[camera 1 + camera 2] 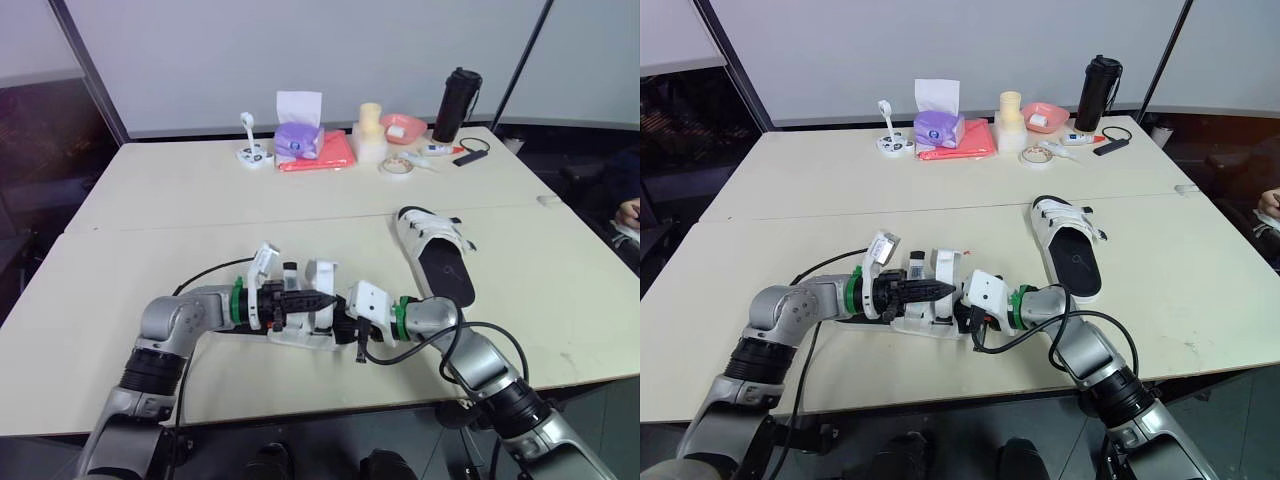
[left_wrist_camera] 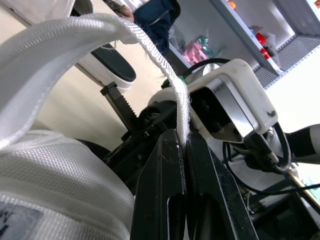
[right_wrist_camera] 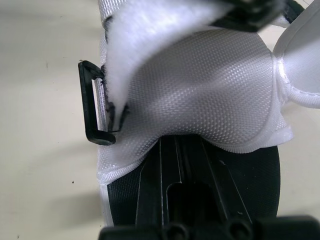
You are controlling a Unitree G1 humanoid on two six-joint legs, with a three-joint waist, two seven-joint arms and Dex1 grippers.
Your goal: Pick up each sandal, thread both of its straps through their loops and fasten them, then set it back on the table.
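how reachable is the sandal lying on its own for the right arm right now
Probably yes: the lone sandal lies on the table just beyond that arm, nothing between. But the right end effector is tucked into the near sandal, so it would have to leave that first.

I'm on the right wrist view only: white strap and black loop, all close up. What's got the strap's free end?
Observer: The left gripper. Its fingers are pinched shut on the end of the strap.
Operator: Where's the other sandal?
Observer: The second sandal lies sole-down on the table, ahead of the right arm and apart from both grippers.
Operator: Anything crowding us?
Observer: No. The clutter, a black bottle included, sits along the table's far edge.
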